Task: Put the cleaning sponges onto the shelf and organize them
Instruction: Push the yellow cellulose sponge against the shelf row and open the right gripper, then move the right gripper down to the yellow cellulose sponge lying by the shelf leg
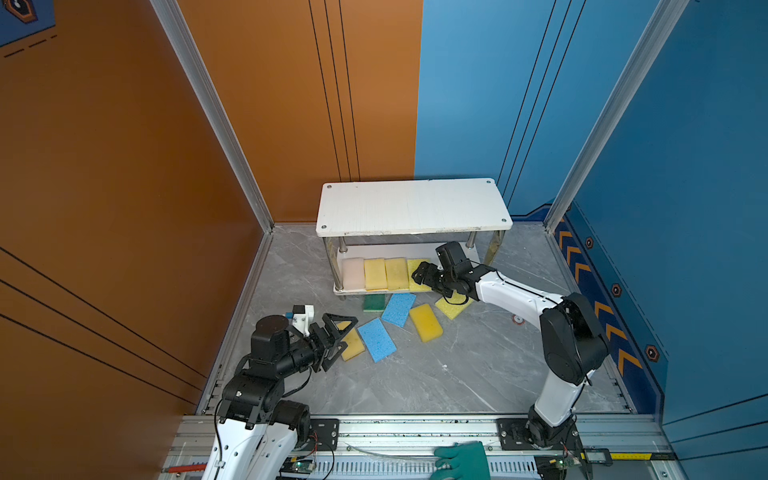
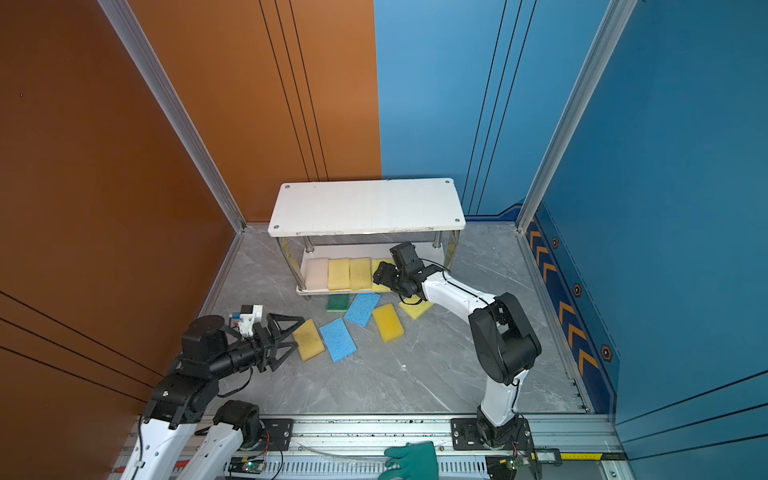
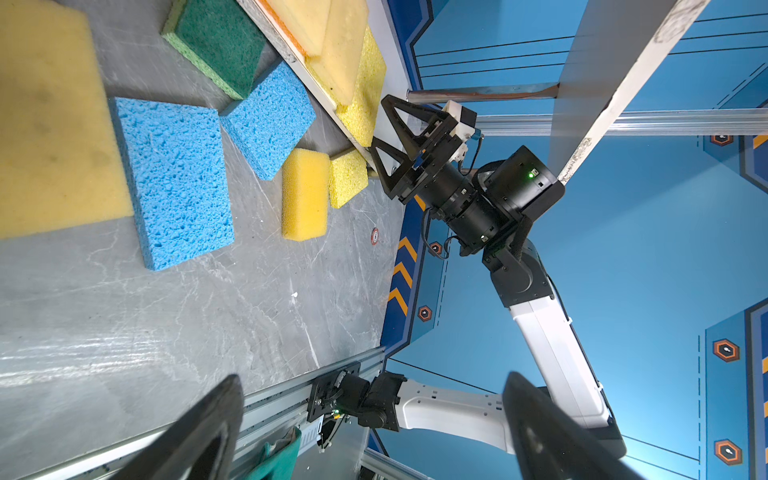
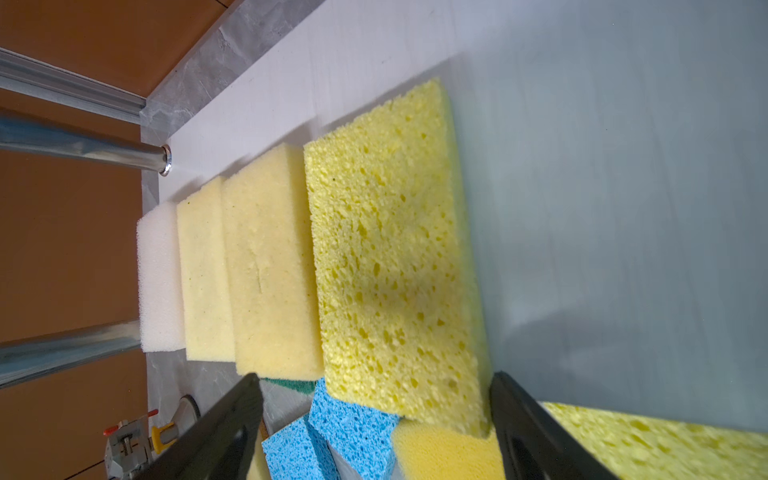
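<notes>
Now the right gripper [image 1: 420,276], jaws spread, straddles the near end of the porous yellow sponge [image 4: 390,257], which lies fourth in the row on the lower board of the shelf [image 4: 582,208]. We should back out straight and level so no finger drags it askew

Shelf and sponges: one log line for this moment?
lower shelf: four sponges | floor: six sponges | right claw: open at porous yellow sponge | left claw: open by yellow floor sponge

- Left arm [image 1: 237,453]: white shells, black joints, thin black cable loop.
- Right arm [image 1: 515,293]: same colours; green light [image 3: 530,175] on its wrist housing.
- Left gripper [image 1: 350,332]: black triangular open-frame fingers; white block [image 1: 303,318] at ten o'clock.
</notes>
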